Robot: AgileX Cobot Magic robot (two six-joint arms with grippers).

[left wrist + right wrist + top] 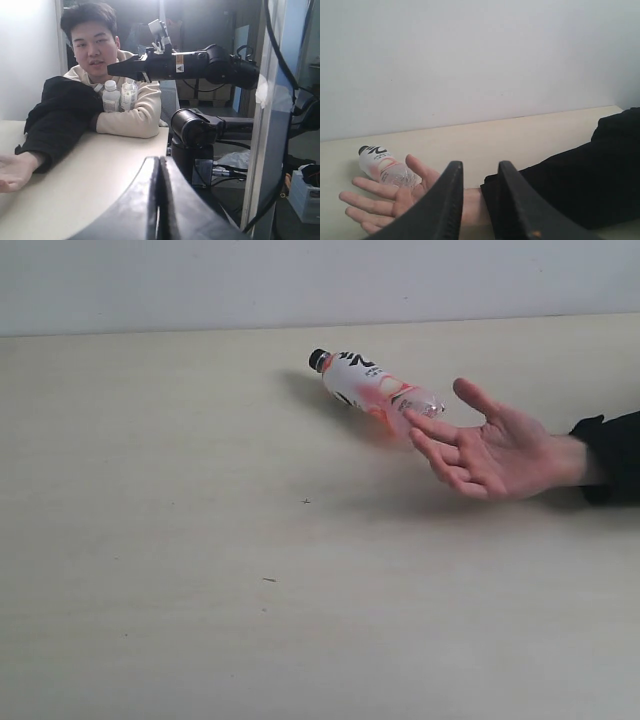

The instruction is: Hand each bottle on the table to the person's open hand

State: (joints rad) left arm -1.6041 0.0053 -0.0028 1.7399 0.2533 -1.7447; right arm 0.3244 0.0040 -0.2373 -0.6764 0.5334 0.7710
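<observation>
A pink-white bottle [368,386] with a black cap lies on its side on the cream table [200,540], cap pointing away from the person's open hand [492,452]. Its clear base is right at the fingertips. Neither gripper shows in the exterior view. The right wrist view has my right gripper [480,165] open and empty, above the person's wrist, with the hand [390,200] and bottle [382,162] beyond it. My left gripper [159,159] is shut on nothing, off the table's edge. Two more bottles [120,95] are tucked in the person's folded arm.
A black sleeve [612,455] lies along the table's right edge. In the left wrist view the seated person [95,45] leans on the table, my right arm [200,62] reaches out in front of him, and a white post [272,100] stands close by.
</observation>
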